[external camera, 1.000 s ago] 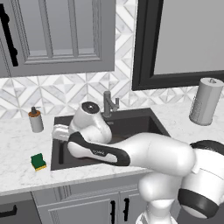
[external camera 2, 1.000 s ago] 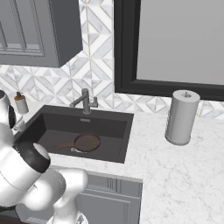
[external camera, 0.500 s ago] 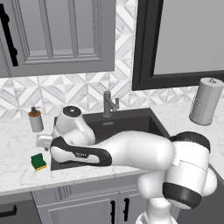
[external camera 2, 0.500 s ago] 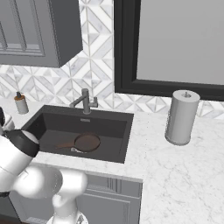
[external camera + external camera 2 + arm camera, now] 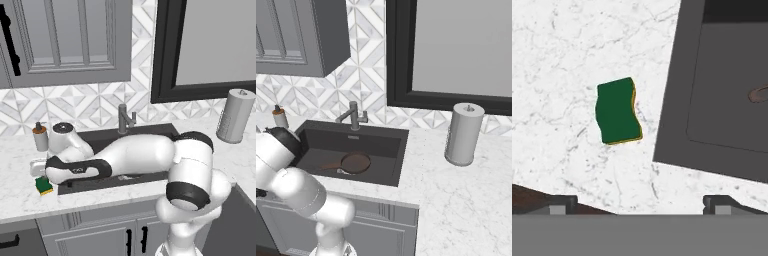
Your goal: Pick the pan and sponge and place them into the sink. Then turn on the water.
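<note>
Sponge near the bench's front edge looks soft and light; pinch its long sides. Jaws wide open, empty.

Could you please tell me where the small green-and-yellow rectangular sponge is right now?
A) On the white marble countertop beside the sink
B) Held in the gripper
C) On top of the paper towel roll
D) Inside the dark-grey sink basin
A: the green-and-yellow rectangular sponge lies on the white marble countertop just outside the rim of the dark-grey sink basin, while the round dark-brown frying pan already sits in the basin.
</note>
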